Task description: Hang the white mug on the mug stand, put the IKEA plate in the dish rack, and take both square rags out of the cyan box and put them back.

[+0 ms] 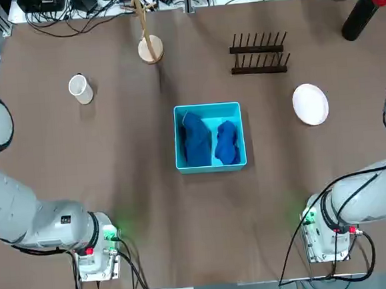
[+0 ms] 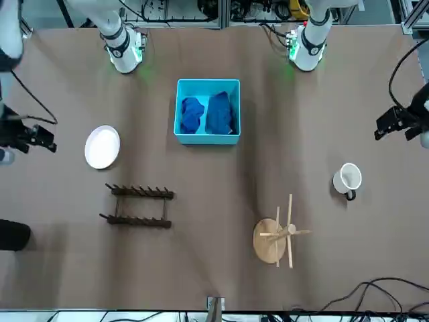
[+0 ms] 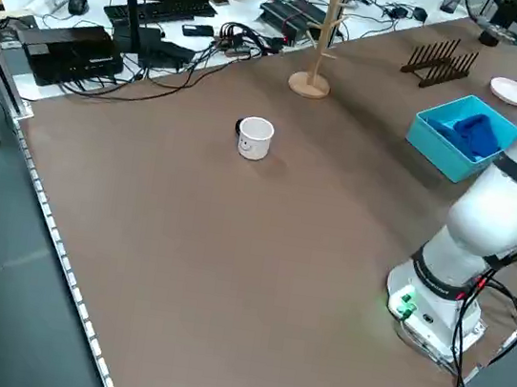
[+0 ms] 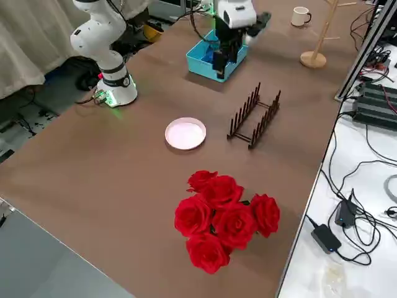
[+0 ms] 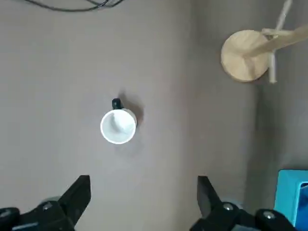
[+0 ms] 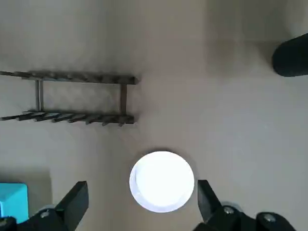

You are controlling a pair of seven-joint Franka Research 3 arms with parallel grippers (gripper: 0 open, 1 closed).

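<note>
Cyan, square, low-walled plastic box (image 1: 209, 137) sits mid-table with two soft deep-blue rags (image 1: 210, 138) inside. Far left stands the small white cylindrical mug (image 1: 80, 88), beside the light wooden pole stand (image 1: 150, 49); far right, the dark pegged rack (image 1: 259, 53), then the round white plate (image 1: 310, 104). Left gripper (image 5: 142, 204) and right gripper (image 6: 142, 204) hang wide, empty.

I see both arms raised, wrists bent so each gripper points straight down, well above the bench. The left gripper (image 5: 140, 199) has its fingers spread wide, nothing between them. The right gripper (image 6: 142, 202) stands the same: fingers wide apart and empty. Neither gripper touches anything. Both arm bases sit at my near bench edge.
</note>
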